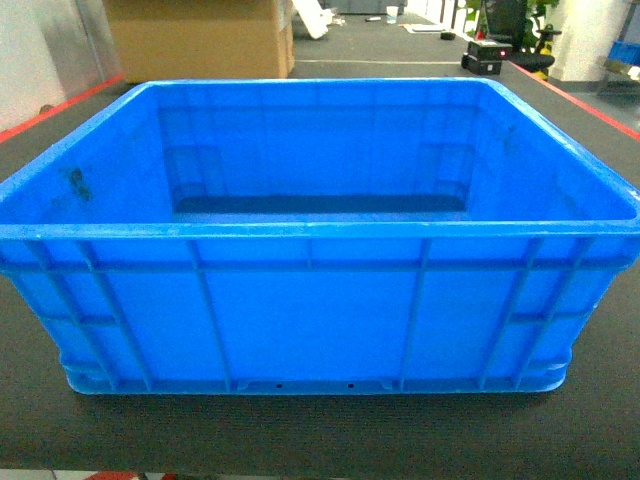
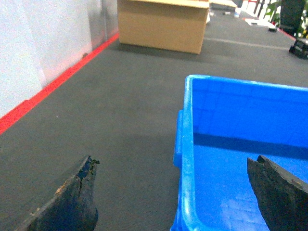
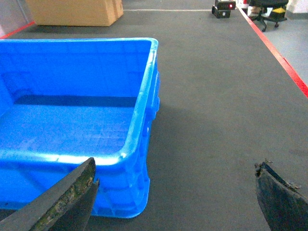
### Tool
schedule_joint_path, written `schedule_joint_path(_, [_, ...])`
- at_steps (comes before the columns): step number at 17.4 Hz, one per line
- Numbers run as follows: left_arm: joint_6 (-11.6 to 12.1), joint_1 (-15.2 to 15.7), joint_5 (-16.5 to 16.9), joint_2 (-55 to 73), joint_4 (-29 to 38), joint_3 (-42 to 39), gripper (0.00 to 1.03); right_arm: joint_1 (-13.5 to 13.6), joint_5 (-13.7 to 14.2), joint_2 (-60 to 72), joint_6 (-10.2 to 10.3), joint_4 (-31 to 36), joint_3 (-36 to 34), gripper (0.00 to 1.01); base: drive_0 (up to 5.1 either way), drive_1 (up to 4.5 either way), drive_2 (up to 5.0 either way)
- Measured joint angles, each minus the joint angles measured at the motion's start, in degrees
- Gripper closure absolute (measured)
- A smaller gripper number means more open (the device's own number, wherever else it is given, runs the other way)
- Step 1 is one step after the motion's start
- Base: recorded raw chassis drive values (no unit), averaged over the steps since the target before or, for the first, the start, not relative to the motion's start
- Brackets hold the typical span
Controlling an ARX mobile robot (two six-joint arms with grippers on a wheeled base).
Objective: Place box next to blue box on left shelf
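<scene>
Head view: one box point(image 1: 310, 320), large, bright blue plastic, open-topped, thick rolled rim, vertically ribbed walls; stands upright on a dark grey counter point(image 1: 320, 430) and fills most of the frame; interior holds nothing visible; a dark smudge marks the left inner wall near the rim; neither claw appears in this view. Behind the box, far left: a brown cardboard carton point(image 1: 198, 38) on the same dark surface; red edging lines run along both sides of the surface; far right, a small black device point(image 1: 487, 55) and an office chair, both well apart from the box.

Left wrist view: left claw point(image 2: 178, 197) spread wide, grasping nothing; one dark worn finger point(image 2: 72, 202) low at left over bare counter, the other low at right over the box interior; the box's left wall and rim lie between the two fingers; contact with the rim cannot be told; square-grid embossing shows faintly on the box floor.

Right wrist view: right claw point(image 3: 175, 202) likewise spread wide, grasping nothing; left finger point(image 3: 62, 202) in front of the box's near right corner, right finger over bare counter; the box's right wall sits just beside the left finger.
</scene>
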Motion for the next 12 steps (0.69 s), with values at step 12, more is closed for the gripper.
schedule_joint_path(12, [-2.4, 1.9, 5.1, 39.0, -13.6, 29.0, 0.05, 5.5, 1.7, 50.8, 5.0, -5.6, 36.5, 0.03, 0.0, 0.0, 0.0])
